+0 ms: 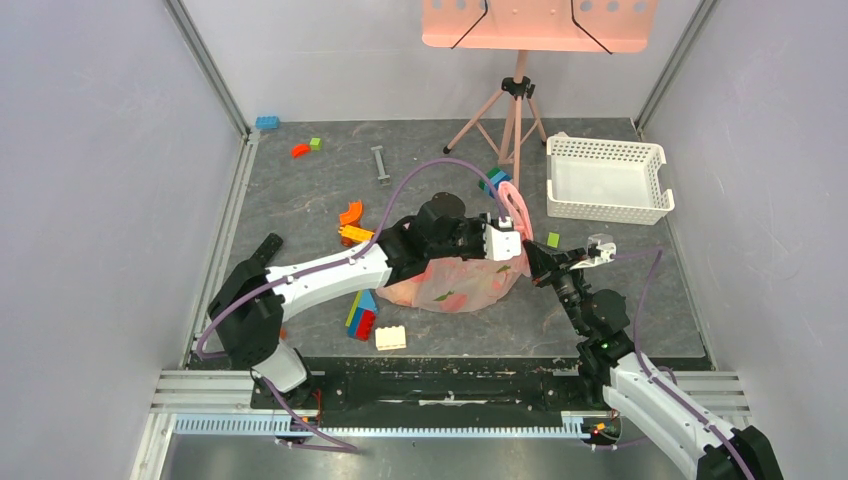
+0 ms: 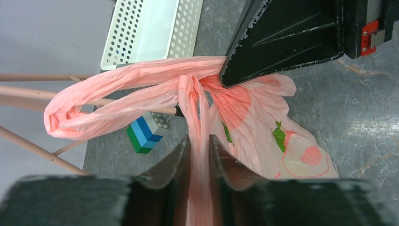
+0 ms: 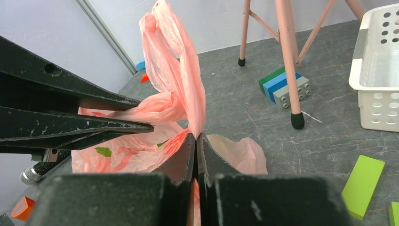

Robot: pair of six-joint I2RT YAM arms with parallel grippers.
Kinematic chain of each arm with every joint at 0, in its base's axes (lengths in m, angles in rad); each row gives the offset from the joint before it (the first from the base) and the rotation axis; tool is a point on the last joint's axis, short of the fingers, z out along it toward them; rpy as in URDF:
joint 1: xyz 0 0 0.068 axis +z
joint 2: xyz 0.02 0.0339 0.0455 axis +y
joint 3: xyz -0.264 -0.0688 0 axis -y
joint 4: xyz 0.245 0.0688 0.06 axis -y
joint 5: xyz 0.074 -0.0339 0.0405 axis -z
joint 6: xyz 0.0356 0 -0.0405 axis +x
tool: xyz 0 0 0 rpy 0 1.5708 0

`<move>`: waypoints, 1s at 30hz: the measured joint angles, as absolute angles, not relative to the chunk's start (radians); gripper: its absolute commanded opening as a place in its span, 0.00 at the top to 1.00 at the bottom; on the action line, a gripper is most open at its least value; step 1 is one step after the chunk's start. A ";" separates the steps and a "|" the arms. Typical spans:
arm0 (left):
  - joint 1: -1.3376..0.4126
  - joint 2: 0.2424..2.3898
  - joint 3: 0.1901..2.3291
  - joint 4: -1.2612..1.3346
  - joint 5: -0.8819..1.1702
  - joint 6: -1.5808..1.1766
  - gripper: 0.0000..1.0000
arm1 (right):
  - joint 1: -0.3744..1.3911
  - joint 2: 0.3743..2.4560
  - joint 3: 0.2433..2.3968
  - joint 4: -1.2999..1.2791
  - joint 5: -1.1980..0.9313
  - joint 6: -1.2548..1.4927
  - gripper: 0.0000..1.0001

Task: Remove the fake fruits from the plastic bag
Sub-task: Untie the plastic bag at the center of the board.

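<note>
The pink plastic bag (image 1: 455, 283) lies crumpled on the grey table between the two arms, its handle loops (image 1: 515, 205) pulled up. My left gripper (image 1: 524, 246) is shut on a twisted strand of the bag near the handles, seen in the left wrist view (image 2: 200, 141). My right gripper (image 1: 534, 259) is shut on the bag's edge just beside it, seen in the right wrist view (image 3: 196, 136). The bag (image 2: 254, 117) shows red and green print (image 3: 141, 150). The fake fruits are hidden inside the bag; none shows clearly.
A white lattice basket (image 1: 605, 178) stands at the back right. A pink tripod (image 1: 512, 110) stands behind the bag, a blue-green block (image 1: 493, 181) at its foot. Stacked coloured blocks (image 1: 362, 315), a cream block (image 1: 391, 338), orange blocks (image 1: 351, 225) and a green block (image 1: 553, 239) lie around.
</note>
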State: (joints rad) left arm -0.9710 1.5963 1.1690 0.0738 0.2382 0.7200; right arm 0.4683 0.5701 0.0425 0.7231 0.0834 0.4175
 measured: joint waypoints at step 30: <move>-0.973 1.142 0.904 0.211 -0.065 0.008 0.95 | 0.468 0.495 0.080 0.614 0.112 0.395 1.00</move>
